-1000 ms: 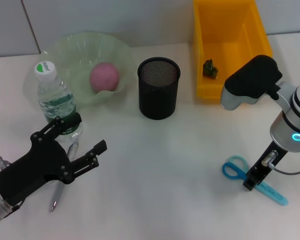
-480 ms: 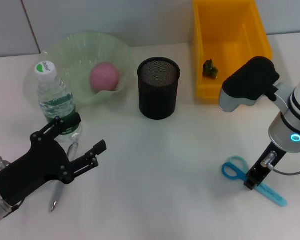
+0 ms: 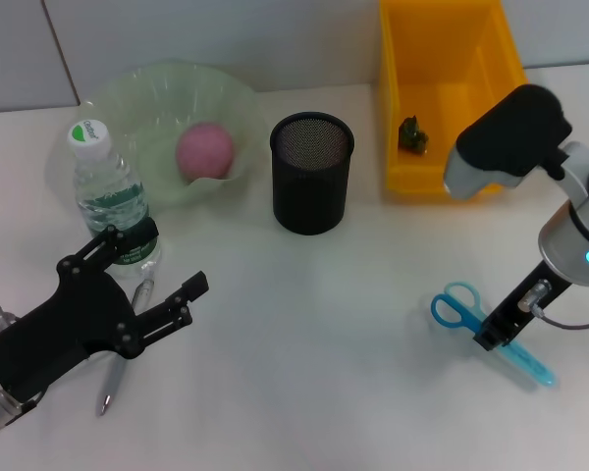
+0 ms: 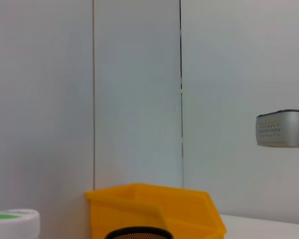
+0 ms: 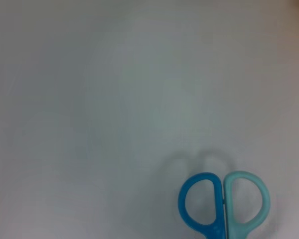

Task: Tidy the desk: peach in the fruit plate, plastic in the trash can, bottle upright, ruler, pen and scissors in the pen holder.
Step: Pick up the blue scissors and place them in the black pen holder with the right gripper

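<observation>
The blue scissors [image 3: 455, 308] [image 5: 223, 204] are held near their pivot by my right gripper [image 3: 495, 332], which is shut on them at the table's right front; their shadow falls apart from the handles on the table. A pink peach [image 3: 205, 150] lies in the pale green fruit plate [image 3: 128, 98]. The bottle [image 3: 106, 191] stands upright beside the plate. My left gripper [image 3: 177, 260] hangs open over a silver pen [image 3: 141, 293] lying in front of the bottle. The black mesh pen holder [image 3: 311, 173] stands mid-table. Dark plastic [image 3: 412, 134] lies in the yellow trash can [image 3: 450, 88]. The ruler is out of view.
The left wrist view shows the yellow trash can [image 4: 154, 209], the bottle cap [image 4: 12, 221], the pen holder's rim [image 4: 137, 233] and part of the right arm [image 4: 283, 128] against a grey wall. A bare white table surface [image 3: 324, 343] lies between the two grippers.
My right arm has moved up and slightly back, carrying the scissors with it; their handles now sit farther from the table's front. The left arm has barely moved.
</observation>
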`<state>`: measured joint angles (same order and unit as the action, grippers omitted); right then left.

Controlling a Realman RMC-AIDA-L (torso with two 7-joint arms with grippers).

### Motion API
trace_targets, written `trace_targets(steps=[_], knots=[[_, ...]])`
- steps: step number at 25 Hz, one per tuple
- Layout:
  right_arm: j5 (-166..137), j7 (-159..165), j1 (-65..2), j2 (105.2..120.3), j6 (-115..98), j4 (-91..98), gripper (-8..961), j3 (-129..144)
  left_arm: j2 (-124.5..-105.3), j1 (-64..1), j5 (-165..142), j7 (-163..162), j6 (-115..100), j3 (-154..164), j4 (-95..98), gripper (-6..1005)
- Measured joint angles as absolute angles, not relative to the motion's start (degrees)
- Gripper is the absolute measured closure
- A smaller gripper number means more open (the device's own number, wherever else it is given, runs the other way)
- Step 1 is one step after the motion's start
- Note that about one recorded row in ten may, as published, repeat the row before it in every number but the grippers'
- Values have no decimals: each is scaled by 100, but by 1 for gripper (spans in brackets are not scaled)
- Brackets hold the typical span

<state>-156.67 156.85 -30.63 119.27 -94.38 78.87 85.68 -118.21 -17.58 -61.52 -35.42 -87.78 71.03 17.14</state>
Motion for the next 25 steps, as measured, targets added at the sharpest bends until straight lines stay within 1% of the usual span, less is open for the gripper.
trace_targets(steps=[8, 19, 25], knots=[[-15171, 15426, -2695, 11931, -9501, 8607, 725, 8031, -11817, -1759, -6152, -3581, -8839, 7092, 1714, 197], [-14243, 14935, -2431, 11926, -9656, 9607, 726, 6928, -11817, -1817, -6155, -3616, -8825, 7134, 1723, 199], [-13508, 14503, -2354, 11927, -9537, 9811, 725, 6488, -11821, -1836, -6191, -3619, -8836, 7136, 1723, 200]])
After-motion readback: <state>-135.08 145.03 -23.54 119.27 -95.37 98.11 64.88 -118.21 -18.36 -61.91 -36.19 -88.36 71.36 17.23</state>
